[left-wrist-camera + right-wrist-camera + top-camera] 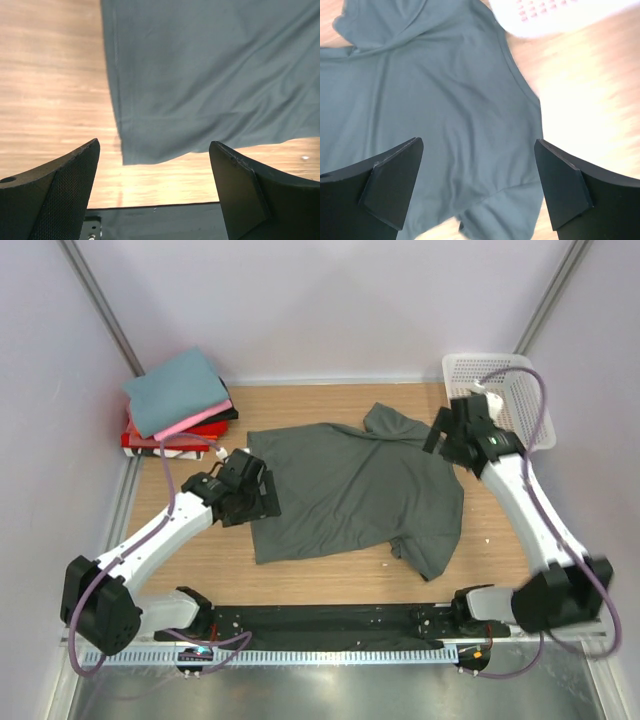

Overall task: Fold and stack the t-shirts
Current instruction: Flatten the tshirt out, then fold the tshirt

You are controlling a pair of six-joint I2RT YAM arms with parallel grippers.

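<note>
Shirt lies flat for folding, your left claw and right claw wide, empty, at its edges.

Premises: a robotics lab test cell. A wooden table is boxed in by plain pale panels on metal posts. The left arm and right arm are bolted to a black base rail at 6 o'clock, with exposed purple cables. A white basket sits at 1 o'clock and folded t-shirts at 10 o'clock.
</note>
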